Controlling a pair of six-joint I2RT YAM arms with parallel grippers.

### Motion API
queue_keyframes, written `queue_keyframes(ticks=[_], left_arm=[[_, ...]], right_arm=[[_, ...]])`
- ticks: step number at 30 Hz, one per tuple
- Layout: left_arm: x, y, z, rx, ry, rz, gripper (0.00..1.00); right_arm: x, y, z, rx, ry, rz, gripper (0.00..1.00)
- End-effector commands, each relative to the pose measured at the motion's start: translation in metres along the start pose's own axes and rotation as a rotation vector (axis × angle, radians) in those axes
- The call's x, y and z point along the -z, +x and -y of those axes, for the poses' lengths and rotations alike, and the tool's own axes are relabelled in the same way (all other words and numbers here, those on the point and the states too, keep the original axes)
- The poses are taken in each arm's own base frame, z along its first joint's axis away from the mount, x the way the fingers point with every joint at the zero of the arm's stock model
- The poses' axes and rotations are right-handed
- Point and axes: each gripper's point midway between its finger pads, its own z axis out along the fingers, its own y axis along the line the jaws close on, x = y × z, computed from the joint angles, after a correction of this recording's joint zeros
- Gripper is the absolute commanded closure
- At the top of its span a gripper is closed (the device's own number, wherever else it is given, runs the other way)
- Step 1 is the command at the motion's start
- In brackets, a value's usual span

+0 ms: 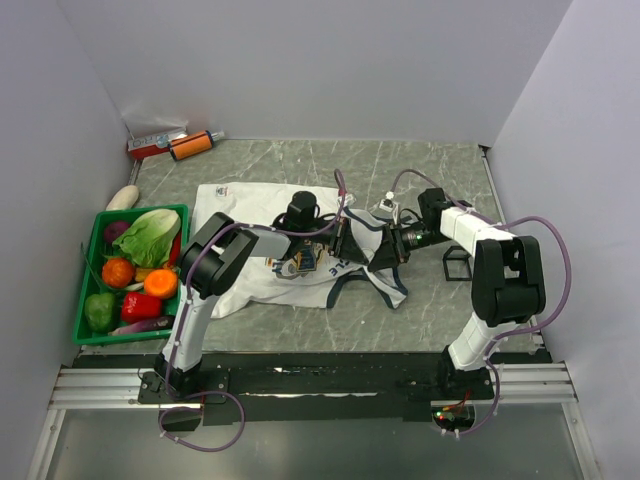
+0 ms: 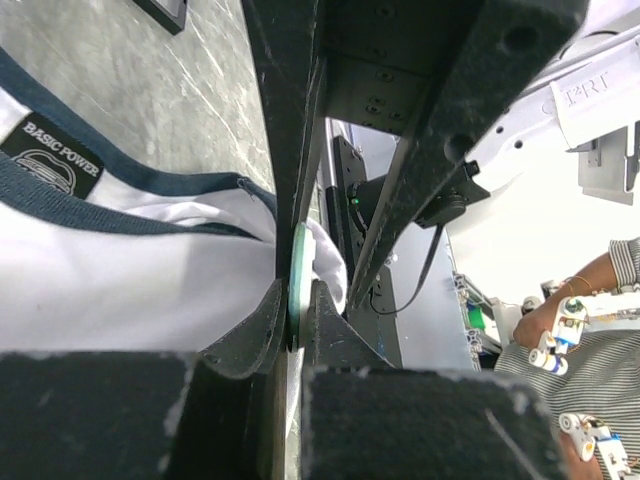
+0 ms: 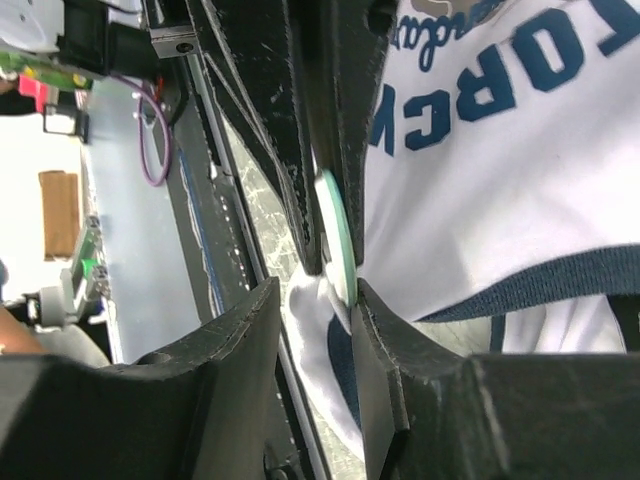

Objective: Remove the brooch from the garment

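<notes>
Left claw (image 2: 293, 335) pinches the brooch (image 2: 297, 285) edge-on; right claw (image 3: 318, 310) gapes astride the bunched jersey (image 3: 480, 200). Likely risk: unheld cloth lifts with the brooch, never unpinning.

Soft, even light falls from overhead in the top view. The white walls (image 1: 300, 60) bounce it, so shadows on the grey bench (image 1: 420, 170) are faint and blurred at the edges. The straight rails (image 1: 300, 385) bow slightly near the bottom edge.

In the left wrist view the left claw (image 2: 296, 305) is a dark, soft-focus mass up close. The garment (image 2: 130, 270) and the rim of the brooch (image 2: 298, 260) are crisp, and the background at right burns out to white.

The right wrist view is much alike: the right claw (image 3: 315, 295) is underexposed, the garment's lettering is sharp, and the far left is washed out by glare.
</notes>
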Motion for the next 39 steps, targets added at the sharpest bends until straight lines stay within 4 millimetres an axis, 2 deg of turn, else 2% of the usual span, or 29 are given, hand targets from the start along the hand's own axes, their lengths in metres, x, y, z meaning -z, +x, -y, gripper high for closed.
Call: queue_keyframes(ticks=[1,6,11,18,23,39], left_arm=[[0.004,-0.029,0.011,-0.097,-0.009,0.06,0.99],[0.004,-0.028,0.01,-0.091,-0.013,0.058,0.99],[0.003,-0.027,0.011,-0.091,-0.003,0.049,0.99],[0.001,-0.024,0.014,-0.097,0.015,0.028,0.99],[0.0,-0.024,0.013,-0.095,0.01,0.023,0.99],[-0.002,-0.023,0.01,-0.084,0.023,0.004,0.99]], right_arm=[[0.012,-0.01,-0.013,-0.027,-0.016,0.057,0.59],[0.017,-0.015,-0.009,-0.029,-0.005,0.079,0.59],[0.016,-0.018,-0.005,-0.049,-0.004,0.091,0.64],[0.016,-0.025,0.009,-0.054,0.055,0.097,0.65],[0.016,-0.033,0.017,-0.05,0.052,0.098,0.76],[0.015,-0.041,0.023,-0.072,0.043,0.118,0.72]])
